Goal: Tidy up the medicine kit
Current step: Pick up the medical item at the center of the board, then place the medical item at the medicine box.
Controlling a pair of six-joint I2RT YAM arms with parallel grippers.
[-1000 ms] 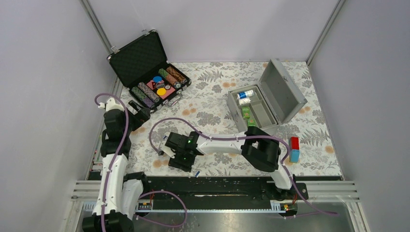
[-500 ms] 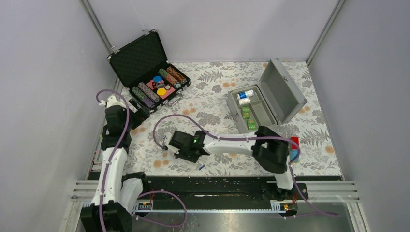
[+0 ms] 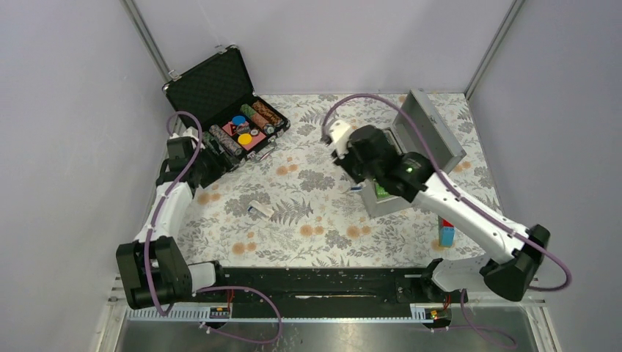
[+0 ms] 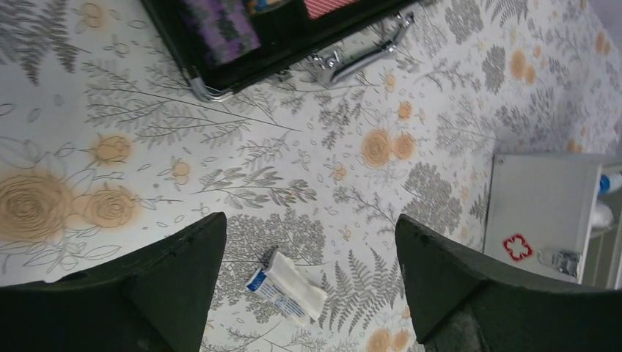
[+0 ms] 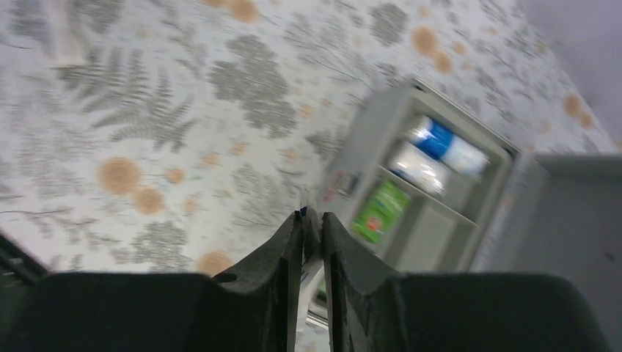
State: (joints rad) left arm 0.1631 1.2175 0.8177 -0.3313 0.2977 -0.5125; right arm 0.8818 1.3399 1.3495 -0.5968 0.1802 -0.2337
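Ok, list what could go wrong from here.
1. The right end effector holds a thin white packet in a narrow pinch. It could slip and land outside the silver-grey metal box.
2. The right arm hangs close to the box's raised hinged lid and might knock it.

We see plenty of bare flowered cloth [image 3: 315, 220] between the black case [image 3: 220, 95] and the medicine kit [image 4: 543, 202], with only a small white packet [image 3: 259, 210] lying on it. The right arm [image 3: 455, 209] stretches over the kit's near side. The right gripper [image 5: 312, 216] pinches a thin strip [image 5: 311, 246] by the kit's front wall, and the lid [image 3: 433, 132] stands up behind.
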